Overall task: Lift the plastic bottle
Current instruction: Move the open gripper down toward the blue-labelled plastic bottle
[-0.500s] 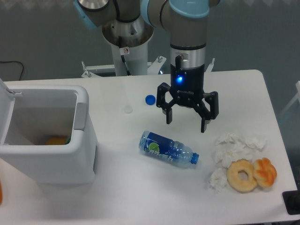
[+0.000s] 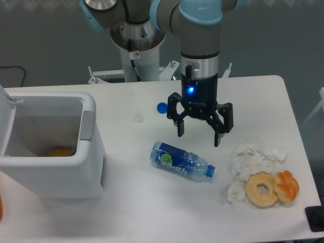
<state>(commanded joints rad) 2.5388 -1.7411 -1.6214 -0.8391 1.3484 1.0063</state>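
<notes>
Tool (image 2: 198, 136) slightly leftward, wide open, empty

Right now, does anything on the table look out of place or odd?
The plastic bottle lies on its side, though its own cap is on. A loose blue cap sits apart, behind the open end effector. Crumpled tissues lie scattered beside a doughnut and a bread roll.

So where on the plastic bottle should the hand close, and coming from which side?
Grip the plastic bottle on its blue-labelled middle, descending from above. It lies flat, cap toward the right, so the open hand should probably turn its fingers across the body's width.
</notes>
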